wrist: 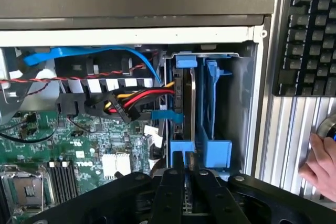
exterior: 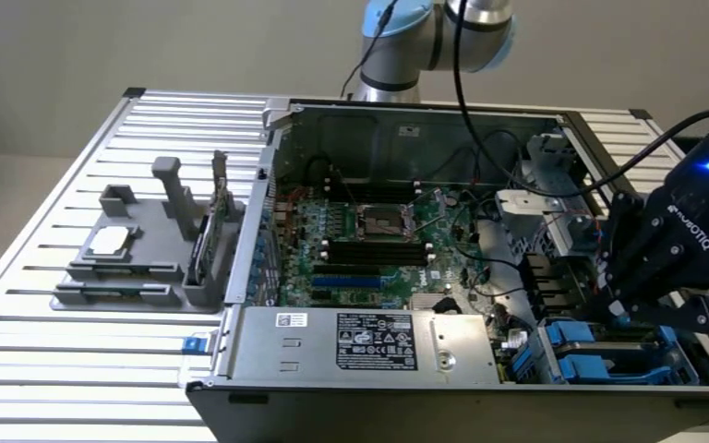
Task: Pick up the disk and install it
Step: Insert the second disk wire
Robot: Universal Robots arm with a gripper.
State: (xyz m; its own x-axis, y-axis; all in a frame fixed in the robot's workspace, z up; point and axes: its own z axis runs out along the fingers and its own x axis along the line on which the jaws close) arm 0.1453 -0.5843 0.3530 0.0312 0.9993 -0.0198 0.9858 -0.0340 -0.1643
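Observation:
The disk (wrist: pixel 188 103) stands on edge in its blue carrier inside the drive bay (wrist: pixel 247 108) at the corner of the open computer case (exterior: pixel 367 341). My gripper (wrist: pixel 187 174) hangs right over the carrier's near end, its two black fingers (wrist: pixel 170 187) drawn almost together with only a thin slit between them, narrower than the disk. I cannot tell whether the fingers touch the carrier. In the exterior view my gripper (exterior: pixel 619 318) hangs over the blue carriers (exterior: pixel 589 360) at the case's front on the exterior view's right.
A second blue carrier (wrist: pixel 214 108) sits beside the disk. Red, yellow and blue cables (wrist: pixel 136 100) run to the bay, next to the motherboard (exterior: pixel 367 231). A hand (wrist: pixel 320 163) and a keyboard (wrist: pixel 307 30) lie outside the case. A grey parts holder (exterior: pixel 145 249) stands on the slatted table (exterior: pixel 71 369).

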